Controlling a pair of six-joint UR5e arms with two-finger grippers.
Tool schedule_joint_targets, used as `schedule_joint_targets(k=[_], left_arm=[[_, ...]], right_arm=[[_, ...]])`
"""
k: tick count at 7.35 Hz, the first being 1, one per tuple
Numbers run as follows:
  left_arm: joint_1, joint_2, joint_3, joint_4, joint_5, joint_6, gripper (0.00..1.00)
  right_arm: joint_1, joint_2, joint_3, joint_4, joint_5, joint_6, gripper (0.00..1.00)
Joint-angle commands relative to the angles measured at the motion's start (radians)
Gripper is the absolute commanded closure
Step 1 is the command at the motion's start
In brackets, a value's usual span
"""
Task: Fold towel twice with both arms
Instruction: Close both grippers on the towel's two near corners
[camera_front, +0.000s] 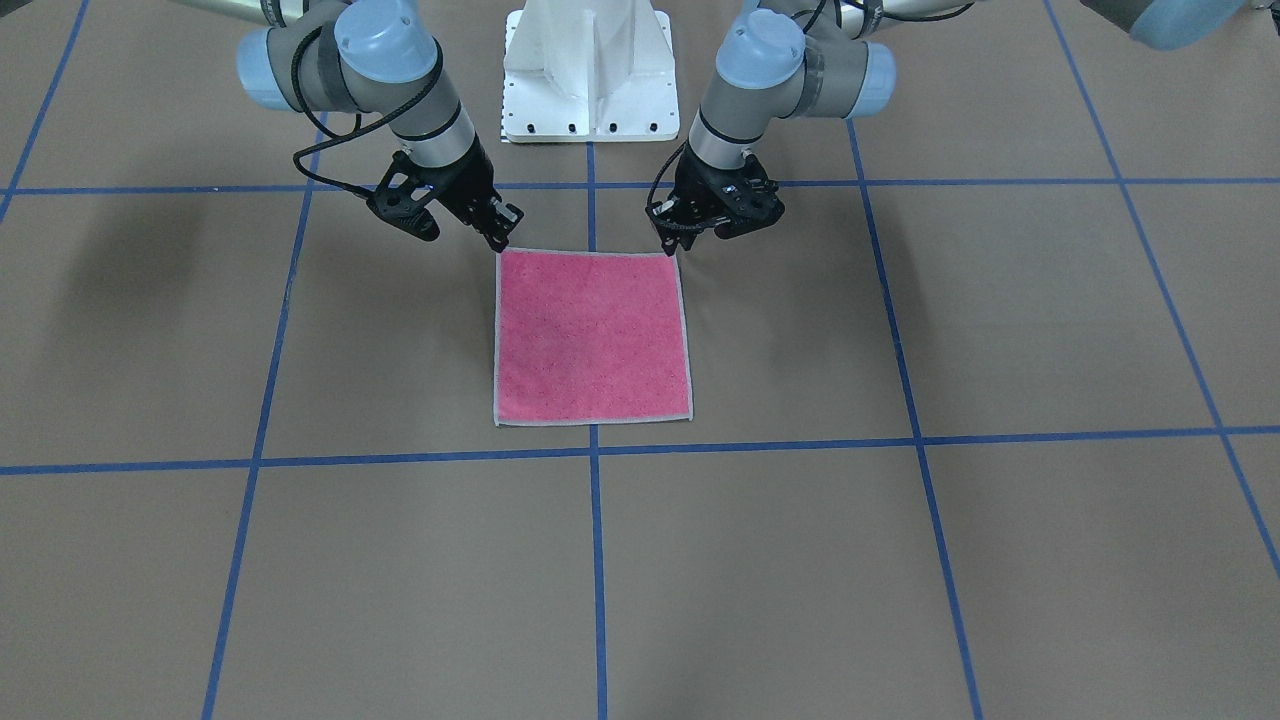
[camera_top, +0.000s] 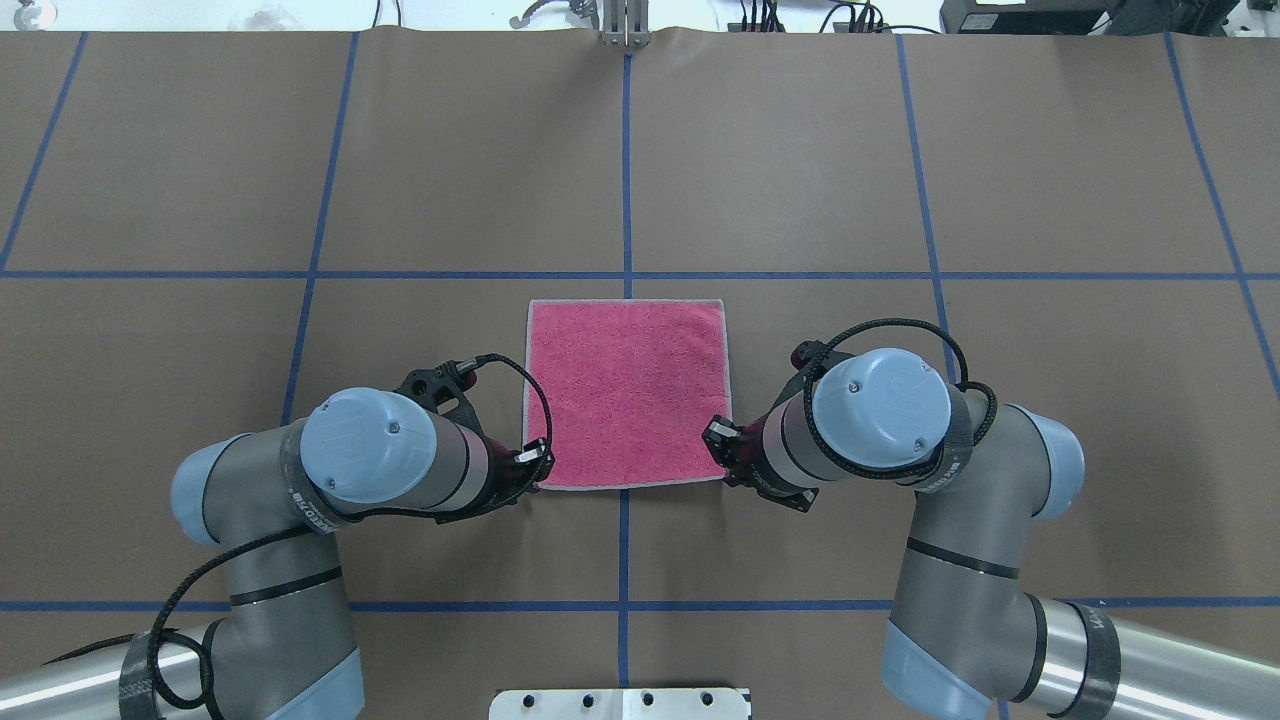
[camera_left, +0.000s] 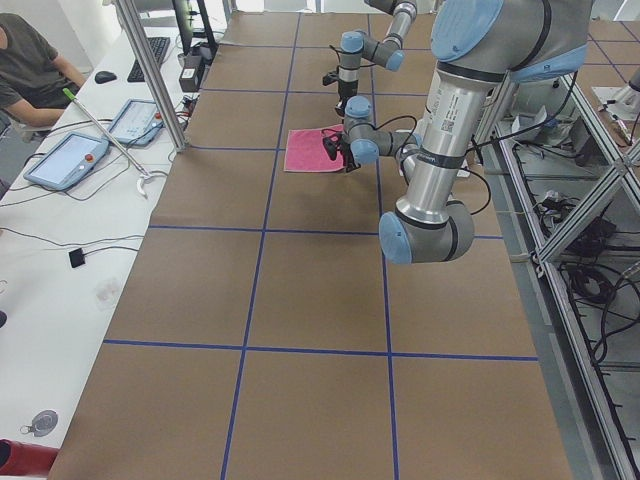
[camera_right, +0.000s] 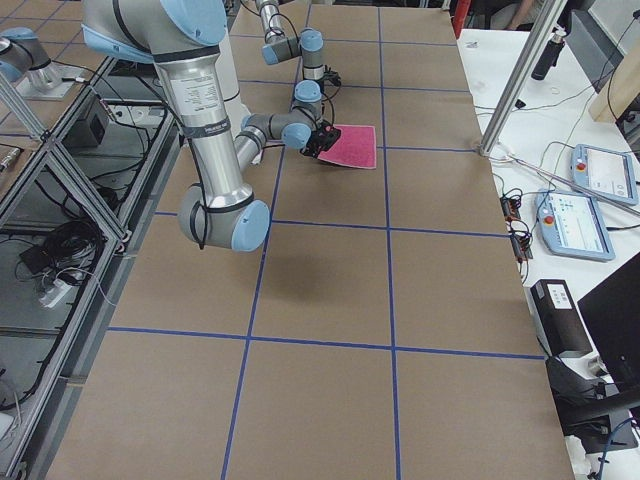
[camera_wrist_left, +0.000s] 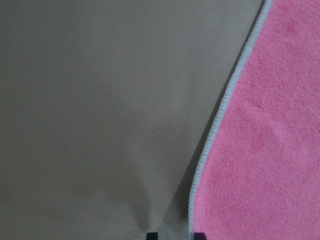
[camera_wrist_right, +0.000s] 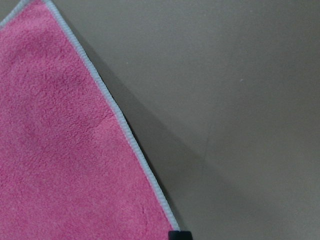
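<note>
The towel (camera_top: 627, 393) lies flat, pink face up, at the centre of the brown desk (camera_top: 1050, 150), astride a blue tape line (camera_top: 627, 150) and just below the crossing line in the overhead view. The left claw (camera_top: 535, 462) sits at the towel's lower left corner there, and the right claw (camera_top: 718, 440) at its lower right edge. In the left wrist view two dark fingertips (camera_wrist_left: 153, 235) stand a narrow gap apart at the bottom edge, with the pale hem (camera_wrist_left: 215, 130) running down to that gap. The right wrist view shows only one dark tip (camera_wrist_right: 180, 234) beside the hem, so I cannot tell how wide that claw stands. White lettering on the left arm's black band (camera_top: 305, 505) is too small to read.
</note>
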Motion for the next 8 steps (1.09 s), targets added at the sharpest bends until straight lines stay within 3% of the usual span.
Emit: schedule_joint_targets(k=[1,2,4,8], left_arm=[[0.0,-0.006,0.003,-0.001,0.005,-0.001,0.7],[0.0,-0.013,0.014,-0.001,0.005,-0.001,0.72],[0.0,-0.014,0.014,-0.001,0.006,-0.003,1.0],[-0.008,-0.003,-0.049,0.007,0.013,-0.004,1.0]], right_arm=[[0.002,0.0,0.001,0.0,0.0,0.001,1.0],[0.002,0.0,0.001,-0.002,0.0,0.001,1.0],[0.002,0.0,0.001,-0.002,0.0,0.0,1.0],[0.003,0.002,0.014,-0.012,0.0,0.004,1.0]])
